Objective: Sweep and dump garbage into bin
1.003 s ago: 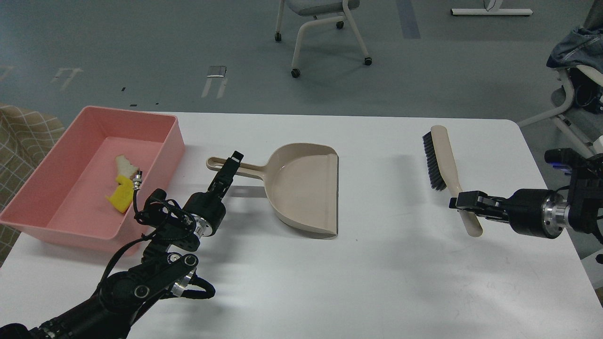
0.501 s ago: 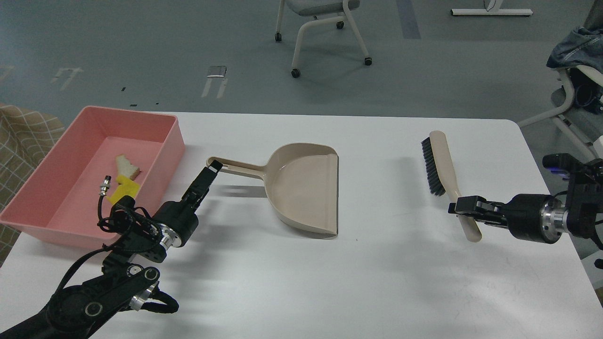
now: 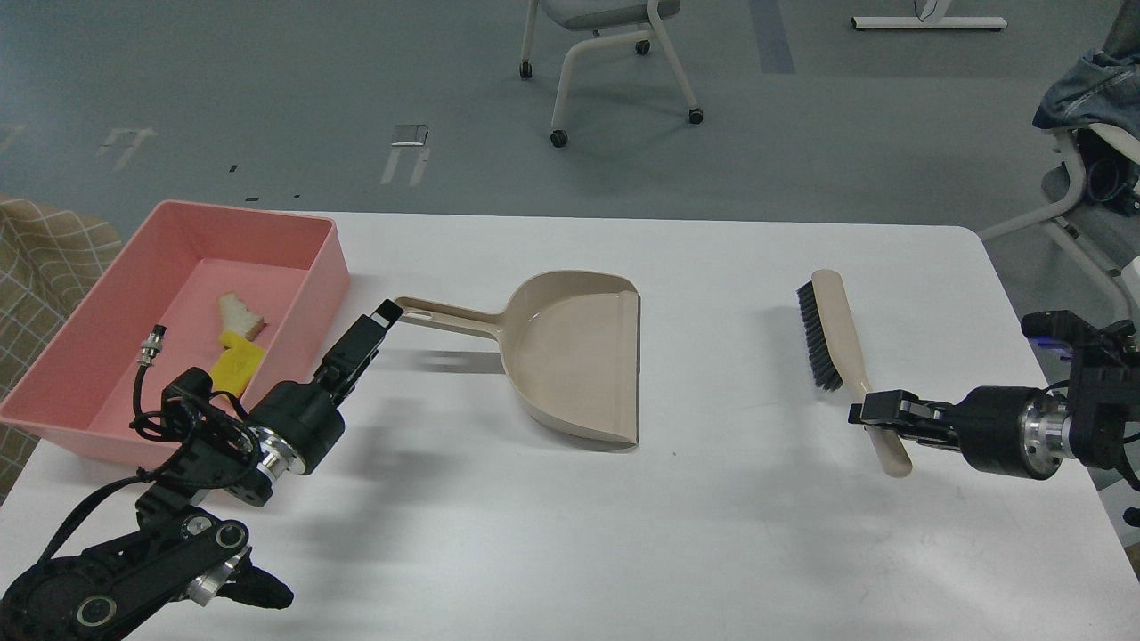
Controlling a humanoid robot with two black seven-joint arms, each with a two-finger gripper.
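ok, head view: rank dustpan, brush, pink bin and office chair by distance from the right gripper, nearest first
1. brush: its handle lies in the right gripper, at the table's right.
2. dustpan: mid-table, left of the brush.
3. pink bin: the table's far-left corner, with the garbage inside.

The office chair stands on the floor beyond the table; it ranks last, after the bin.

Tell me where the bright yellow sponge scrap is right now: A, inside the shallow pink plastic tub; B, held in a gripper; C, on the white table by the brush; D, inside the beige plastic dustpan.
A: the bright yellow sponge scrap lies on the floor of the shallow pink plastic tub, beside a pale scrap.
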